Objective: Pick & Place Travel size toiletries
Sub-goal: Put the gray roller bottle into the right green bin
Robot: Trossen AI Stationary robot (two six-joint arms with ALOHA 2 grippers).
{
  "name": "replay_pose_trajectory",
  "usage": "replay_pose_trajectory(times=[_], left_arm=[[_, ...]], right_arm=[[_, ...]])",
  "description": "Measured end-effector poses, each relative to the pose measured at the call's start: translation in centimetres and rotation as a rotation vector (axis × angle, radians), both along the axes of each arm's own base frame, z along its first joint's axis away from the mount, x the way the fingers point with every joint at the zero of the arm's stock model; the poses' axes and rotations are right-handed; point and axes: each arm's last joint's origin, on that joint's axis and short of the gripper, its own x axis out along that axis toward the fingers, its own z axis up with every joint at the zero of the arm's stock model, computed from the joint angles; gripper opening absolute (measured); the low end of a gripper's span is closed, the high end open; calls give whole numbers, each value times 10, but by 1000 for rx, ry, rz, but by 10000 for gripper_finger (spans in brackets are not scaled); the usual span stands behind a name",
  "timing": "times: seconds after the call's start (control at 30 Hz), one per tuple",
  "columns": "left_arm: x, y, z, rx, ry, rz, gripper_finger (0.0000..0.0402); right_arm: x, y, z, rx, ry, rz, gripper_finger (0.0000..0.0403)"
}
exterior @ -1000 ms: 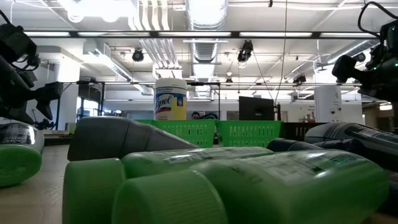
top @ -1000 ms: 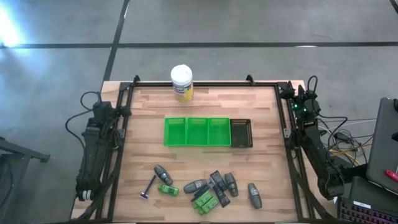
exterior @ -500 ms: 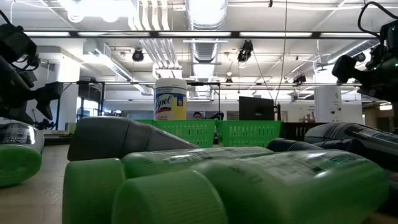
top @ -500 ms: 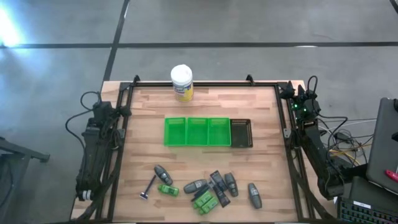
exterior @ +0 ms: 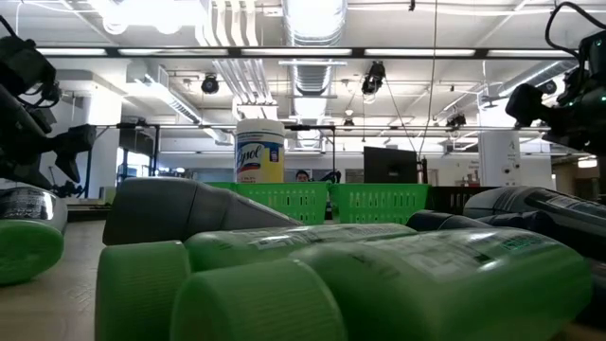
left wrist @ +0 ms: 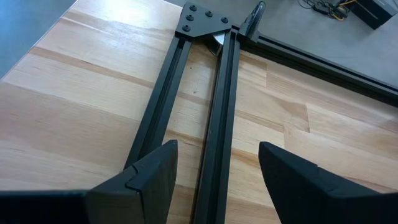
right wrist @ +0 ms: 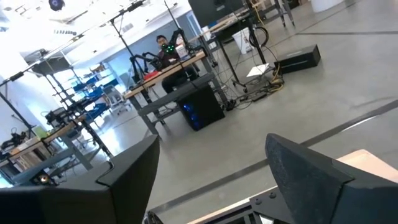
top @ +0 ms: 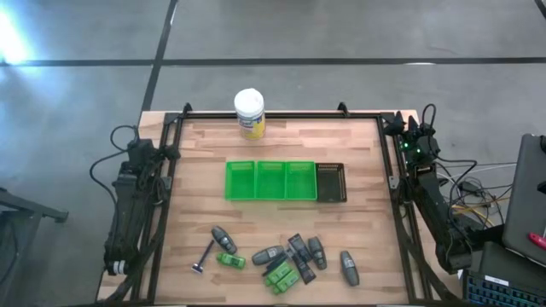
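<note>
The travel size toiletries lie on the wooden table along its near edge. They include dark grey bottles [top: 223,239] [top: 348,266], bright green bottles [top: 280,275] [top: 230,260] and a thin dark razor stick [top: 205,256]. In the low view the green bottles [exterior: 379,275] fill the foreground. My left gripper [left wrist: 217,155] is open over the black frame rail at the table's left edge [top: 141,158]. My right gripper [right wrist: 211,149] is open at the table's far right corner [top: 414,141], pointing level into the room. Both are far from the toiletries.
A green compartment tray [top: 270,180] with a dark tray [top: 331,182] beside it sits mid-table. A white-lidded jar with a yellow label [top: 249,113] stands at the far edge. Black frame rails [left wrist: 186,99] border the table. A person [right wrist: 163,46] sits at a desk far off.
</note>
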Motion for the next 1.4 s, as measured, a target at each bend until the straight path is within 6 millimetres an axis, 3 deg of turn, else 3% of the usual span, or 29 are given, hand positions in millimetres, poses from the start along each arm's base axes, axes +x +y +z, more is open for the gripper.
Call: replay_pose_trajectory(times=[0.17,0.23,0.33,0.4,0.53,0.63,0.8,0.87,1.03,1.23,1.4], left_arm=[[0,0,0,0,0,-1,229],[0,0,0,0,0,0,229],[0,0,0,0,0,0,229],[0,0,0,0,0,-1,229],[0,0,0,0,0,0,229],[0,0,0,0,0,0,229],[0,0,0,0,0,-1,229],[0,0,0,0,0,-1,229],[0,0,0,0,0,-1,229],[0,0,0,0,0,-1,229],[0,0,0,0,0,-1,229]], right_arm=[[0,0,1,-6,-15,1,275],[1,0,3,-32,-182,52,272],[5,1,5,-12,-532,202,265],[7,1,3,36,-570,268,260],[17,5,8,144,-723,629,251],[25,11,19,81,-582,907,245],[42,11,33,160,-587,1074,234],[54,12,39,260,-540,1196,231],[91,29,46,719,-393,1381,226],[99,70,51,1229,55,1149,236],[104,96,70,1324,180,1114,254]])
